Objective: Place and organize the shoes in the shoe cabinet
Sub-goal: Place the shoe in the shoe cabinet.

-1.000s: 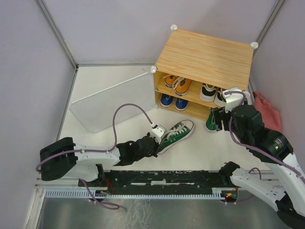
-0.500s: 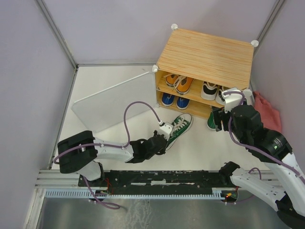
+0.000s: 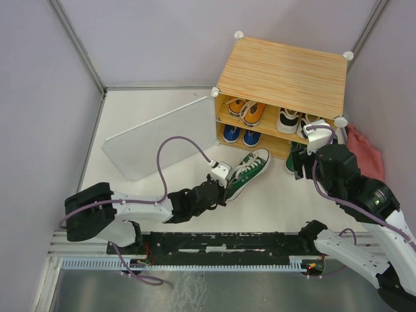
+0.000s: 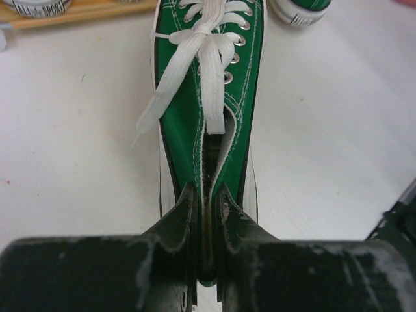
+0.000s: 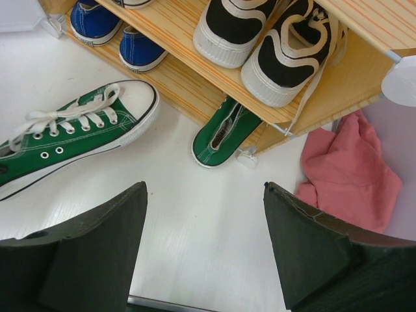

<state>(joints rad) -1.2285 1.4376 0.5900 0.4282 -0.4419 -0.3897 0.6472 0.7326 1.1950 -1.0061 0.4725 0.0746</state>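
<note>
Centre of the top view: your left gripper (image 4: pixel 207 198) is pinching, jaws narrow, the heel of a green canvas sneaker with white sole and laces (image 3: pixel 248 171), held up off the white counter (image 3: pixel 273 195) with its toe pointing at the light bamboo-grain shoe cabinet (image 3: pixel 283 75), upper right. At right, your right gripper (image 5: pixel 205 192) is hovering wide open, holding nothing, above a second green sneaker (image 5: pixel 221 133) poking heel-out from the cabinet's bottom level.

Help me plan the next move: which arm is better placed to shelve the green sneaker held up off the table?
Left. The left gripper is shut on the heel of the green sneaker, toe pointing toward the shoe cabinet. The right gripper hangs open and empty by the cabinet.
</note>
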